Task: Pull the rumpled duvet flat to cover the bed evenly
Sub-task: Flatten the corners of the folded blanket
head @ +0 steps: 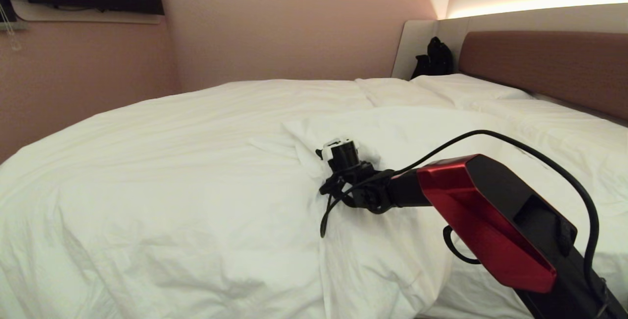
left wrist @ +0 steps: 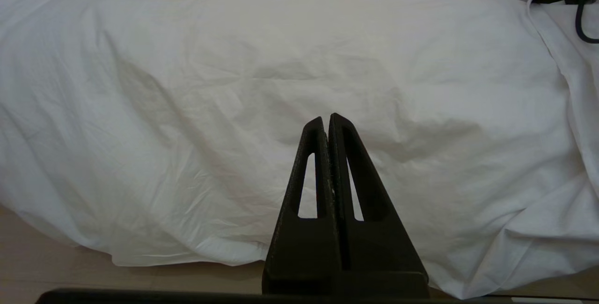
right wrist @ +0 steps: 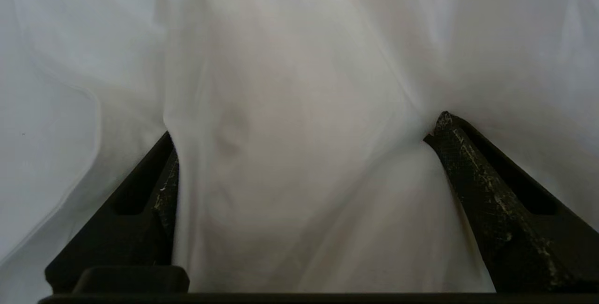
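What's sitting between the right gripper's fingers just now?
A raised fold of the white duvet fills the gap of the right gripper, its fingers spread wide and pressed into the cloth. Whatever lies under that fold is covered.

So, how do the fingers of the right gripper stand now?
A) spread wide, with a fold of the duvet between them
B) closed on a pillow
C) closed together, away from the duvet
A: in the right wrist view the right gripper has its fingers wide apart, with a fold of the duvet bulging between them.
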`<state>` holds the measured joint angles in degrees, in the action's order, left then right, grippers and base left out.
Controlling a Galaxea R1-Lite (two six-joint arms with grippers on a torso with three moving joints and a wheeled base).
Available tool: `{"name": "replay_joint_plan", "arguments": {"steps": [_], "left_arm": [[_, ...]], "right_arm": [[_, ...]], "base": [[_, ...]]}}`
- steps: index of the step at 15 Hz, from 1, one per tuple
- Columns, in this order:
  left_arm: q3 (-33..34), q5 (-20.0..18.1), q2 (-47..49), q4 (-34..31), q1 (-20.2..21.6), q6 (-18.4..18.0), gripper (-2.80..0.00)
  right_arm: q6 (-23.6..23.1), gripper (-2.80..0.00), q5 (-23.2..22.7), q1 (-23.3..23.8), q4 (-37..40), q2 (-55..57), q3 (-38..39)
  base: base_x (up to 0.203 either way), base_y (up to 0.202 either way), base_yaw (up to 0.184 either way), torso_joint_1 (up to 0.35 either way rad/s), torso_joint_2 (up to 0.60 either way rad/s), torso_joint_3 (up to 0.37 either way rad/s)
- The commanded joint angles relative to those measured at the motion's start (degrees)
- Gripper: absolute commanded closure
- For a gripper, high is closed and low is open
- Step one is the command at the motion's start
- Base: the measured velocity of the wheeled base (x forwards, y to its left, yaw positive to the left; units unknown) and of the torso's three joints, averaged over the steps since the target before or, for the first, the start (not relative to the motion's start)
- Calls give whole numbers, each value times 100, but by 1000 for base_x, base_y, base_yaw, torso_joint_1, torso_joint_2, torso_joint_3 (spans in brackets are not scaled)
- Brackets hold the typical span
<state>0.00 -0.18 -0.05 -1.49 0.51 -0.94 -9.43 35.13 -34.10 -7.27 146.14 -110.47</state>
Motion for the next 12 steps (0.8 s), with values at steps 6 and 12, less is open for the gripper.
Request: {"name": "replay_joint_plan", "arguments": {"steps": [6, 12], "left_arm": [[0, 0, 5, -1, 1, -2, 0], [0, 0, 5, -1, 1, -2, 0]], "right_arm": [[-68, 0, 310, 167, -37, 167, 8], [-33, 0, 283, 167, -20, 178, 8]], "base": [[0, 0, 0, 0, 0, 0], [0, 0, 0, 0, 0, 0]]}}
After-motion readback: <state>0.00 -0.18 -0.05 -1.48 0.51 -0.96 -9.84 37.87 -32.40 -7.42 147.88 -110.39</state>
